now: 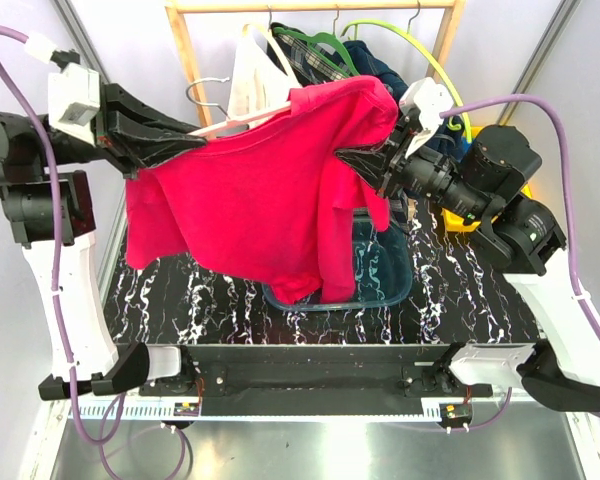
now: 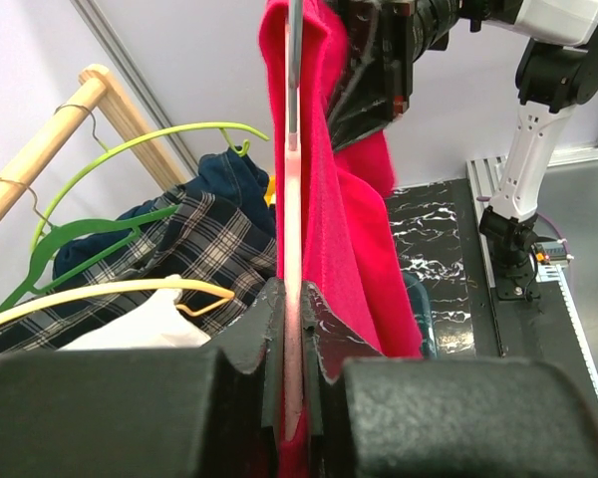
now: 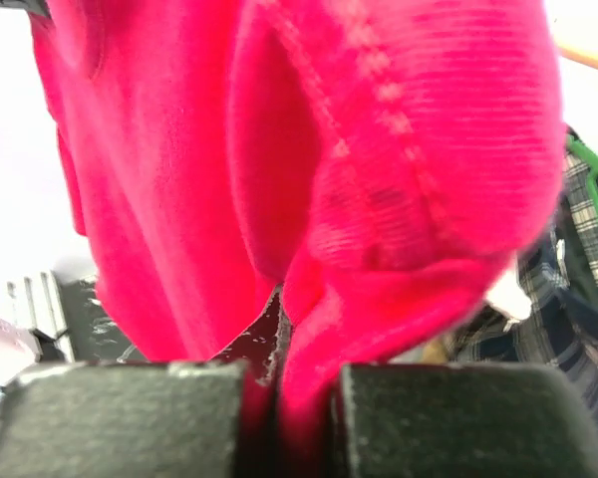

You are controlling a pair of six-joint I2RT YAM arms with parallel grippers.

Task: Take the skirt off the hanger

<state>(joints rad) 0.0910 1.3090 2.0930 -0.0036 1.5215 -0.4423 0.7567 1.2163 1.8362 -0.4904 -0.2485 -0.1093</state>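
The left hand (image 2: 292,329) pinches a pale thin hanger (image 2: 293,229) under the red cloth skirt (image 1: 250,200); the right hand (image 3: 279,388) pinches that skirt; the plaid garment hangs behind.

The left arm (image 1: 68,270) rises from its base at the near left with its white lower link close to upright. It bends at the elbow and reaches rightward, held high. The left tool (image 1: 193,140) points toward the middle, its jaws closed on the thin bar of a pale hanger (image 2: 293,199). In the wrist view the bar runs straight up between the fingers (image 2: 247,347). The right arm (image 1: 555,290) leans up and inward from the near right, its dark wrist stretched leftward. The right tool (image 1: 352,160) is pinched tight on a fold of the red garment (image 1: 240,200).
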